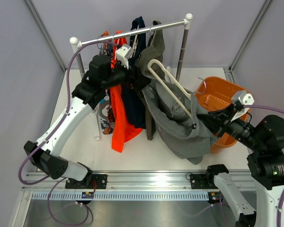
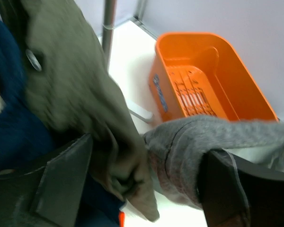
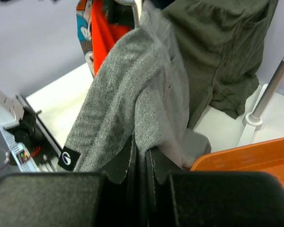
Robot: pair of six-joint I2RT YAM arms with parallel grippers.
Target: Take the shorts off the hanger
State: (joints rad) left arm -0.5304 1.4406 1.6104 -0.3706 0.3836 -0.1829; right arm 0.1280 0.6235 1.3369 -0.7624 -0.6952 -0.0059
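Pulling the grey pair: the step in hand looks like drawing the grey shorts off the white hanger, away from the rail.
Where the shorts are: the grey shorts sag below and to the right of the rail, draped over the tilted hanger. The olive shorts hang just under the rail, beside the navy garment.
Right gripper: fingers pressed together on a fold of the grey cloth, well out from the rail, with the small dark label hanging to one side.
Left gripper: up close under the rail, fingers spread wide. Olive and grey cloth lie between them, and nothing is pinched.
Hanger hook: it has come off the rail.
Doing it well: the left fingers would best close on the hanger bar alone, not on the olive cloth. The right arm could then pull away from the rail along the line of the bar, so the waistband slides rather than jams.
Watch for: the olive pair being dragged along, or the hanger swinging about under the pull.
Landing place: the orange basket stands right of the rail's far post, near the right arm.
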